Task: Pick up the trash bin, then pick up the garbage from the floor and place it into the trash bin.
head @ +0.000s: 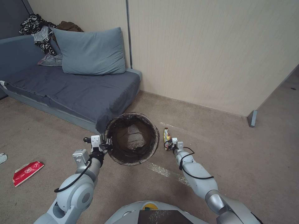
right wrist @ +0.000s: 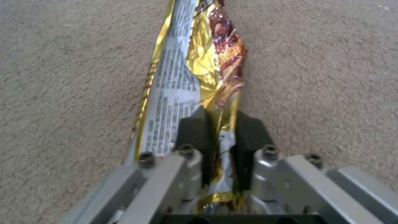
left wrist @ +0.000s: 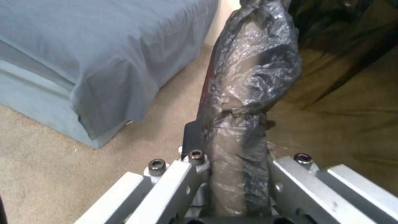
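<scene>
- While the left tool [head: 107,143] pinches the lined rim of the trash bin [head: 132,138], the bin hangs at the centre of the head frame, its open mouth tipped toward the camera and its dark liner folded over the edge.
- Seen from the left wrist, the tool's [left wrist: 232,161] black pads are pressed onto a bunched fold of the liner [left wrist: 248,93], with the bed [left wrist: 91,56] beside it.
- Just right of the bin in the head frame, the right tool [head: 168,142] is closing on a yellow snack wrapper [head: 167,136].
- From the right wrist, the tool's [right wrist: 222,137] two black fingers [right wrist: 195,130] are closing on the wrapper's [right wrist: 195,68] lower end, the rest stretching away over the carpet [right wrist: 62,93].
- At the lower left of the head frame, a red-and-white wrapper [head: 26,172] lies on the carpet, well apart from both arms.
- A grey pillow [head: 90,51] leans on the wall at the upper left, on the bed.
</scene>
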